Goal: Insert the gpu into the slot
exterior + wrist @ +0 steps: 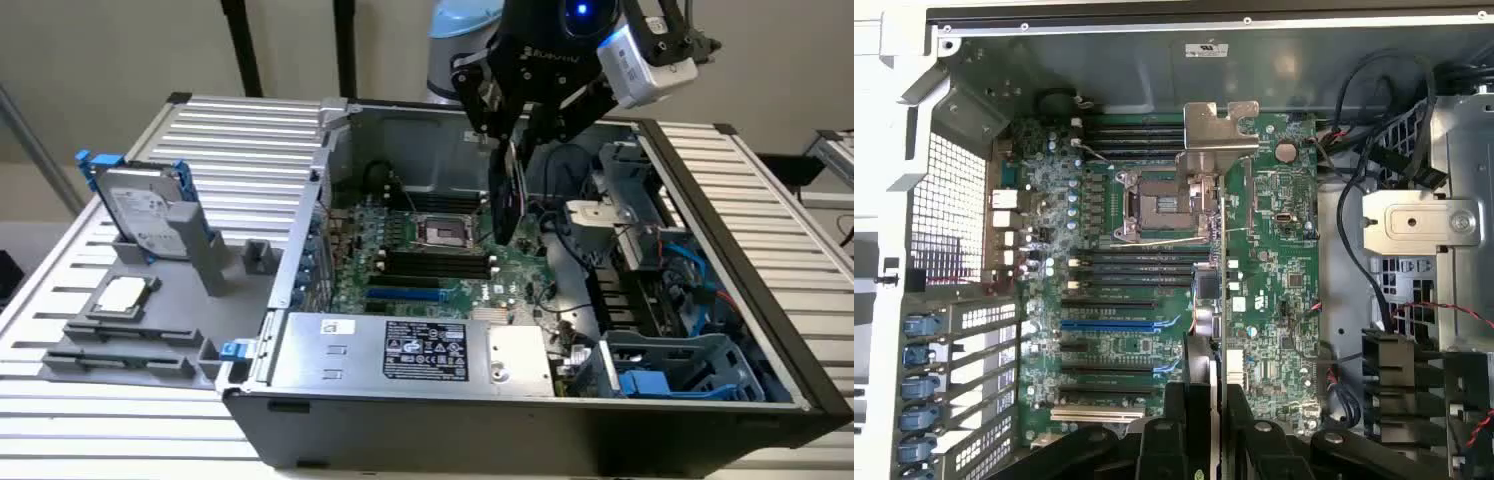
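Note:
My gripper (518, 125) is shut on the gpu (505, 195), a thin dark card that hangs edge-on over the motherboard inside the open computer case (334, 180). In the wrist view the gpu (1218, 290) runs as a narrow line from its silver metal bracket (1211, 135) down to the gripper (1214, 425), whose black fingers (1179, 420) clamp it on both sides. The slot (404, 296) is a bright-blue strip on the green board, lower than the card and toward the exterior view's left. In the wrist view the slot (1112, 325) lies bare, apart from the card.
A silver labelled power-supply box (400, 350) fills the case's near end. The CPU socket (1164, 200) and black memory slots (427, 265) sit near the card. Cables (1374, 200) and a blue drive cage (667, 370) crowd the exterior view's right. A hard drive (140, 210) stands outside the case.

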{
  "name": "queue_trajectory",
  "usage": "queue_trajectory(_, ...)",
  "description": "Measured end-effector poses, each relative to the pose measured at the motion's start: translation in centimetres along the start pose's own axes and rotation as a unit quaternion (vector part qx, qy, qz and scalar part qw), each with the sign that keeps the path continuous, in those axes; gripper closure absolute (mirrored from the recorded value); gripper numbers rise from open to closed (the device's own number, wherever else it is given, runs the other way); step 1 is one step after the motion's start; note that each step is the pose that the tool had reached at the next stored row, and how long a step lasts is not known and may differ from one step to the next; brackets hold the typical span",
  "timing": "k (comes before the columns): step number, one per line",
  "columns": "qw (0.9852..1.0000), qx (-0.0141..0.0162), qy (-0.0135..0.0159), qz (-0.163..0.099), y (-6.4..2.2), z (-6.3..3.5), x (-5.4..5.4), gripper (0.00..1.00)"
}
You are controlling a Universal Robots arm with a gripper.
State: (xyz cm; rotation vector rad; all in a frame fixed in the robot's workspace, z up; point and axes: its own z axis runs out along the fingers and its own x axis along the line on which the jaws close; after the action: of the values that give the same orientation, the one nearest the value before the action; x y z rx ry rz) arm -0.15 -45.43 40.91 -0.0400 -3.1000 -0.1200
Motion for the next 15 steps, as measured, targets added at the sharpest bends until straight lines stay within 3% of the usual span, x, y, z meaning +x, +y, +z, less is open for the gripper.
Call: queue_trajectory(15,1.0,0.0002,0.0002,-0.003,0.0,0.0,0.0,0.74)
